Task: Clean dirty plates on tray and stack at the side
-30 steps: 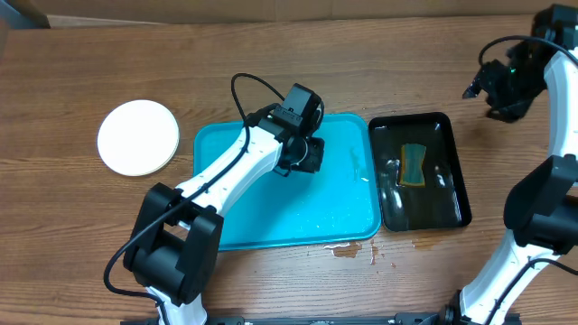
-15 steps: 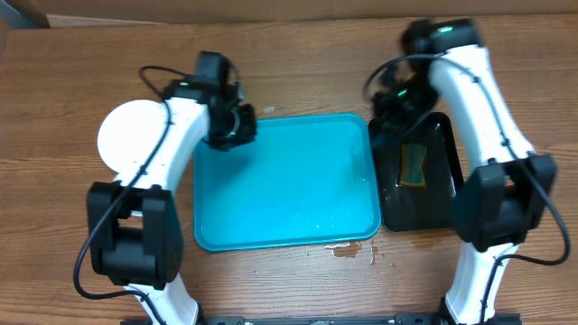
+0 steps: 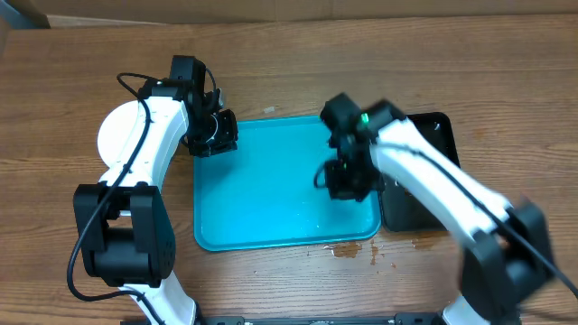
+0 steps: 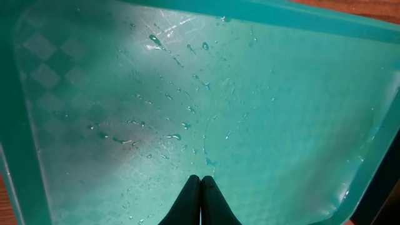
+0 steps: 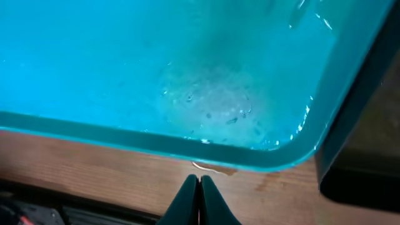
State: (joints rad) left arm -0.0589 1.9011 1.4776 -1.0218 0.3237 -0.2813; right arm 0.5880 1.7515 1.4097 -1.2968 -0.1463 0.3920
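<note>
Left of the tray [image 3: 271, 212], on the table [image 3: 289, 77]: white plates [image 3: 110, 144], partly hidden under the left arm, count unclear. Above the wet tray's upper-left corner: left gripper [image 3: 214, 137], jaws pressed together, empty. Near the tray's right edge, beside the black tray [image 3: 435, 126]: right gripper [image 3: 348, 178], blurred, jaws likewise together, empty.

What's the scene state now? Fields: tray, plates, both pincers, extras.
tray: turquoise, wet with droplets, no plates on it
plates: white, on table left of tray, partly behind left arm; count unclear
left pincer: shut, empty, above tray's far-left corner
right pincer: shut, empty, above tray's right side
black tray: right of tray, mostly hidden by right arm
puddle: brownish, on table at tray's front edge
</note>
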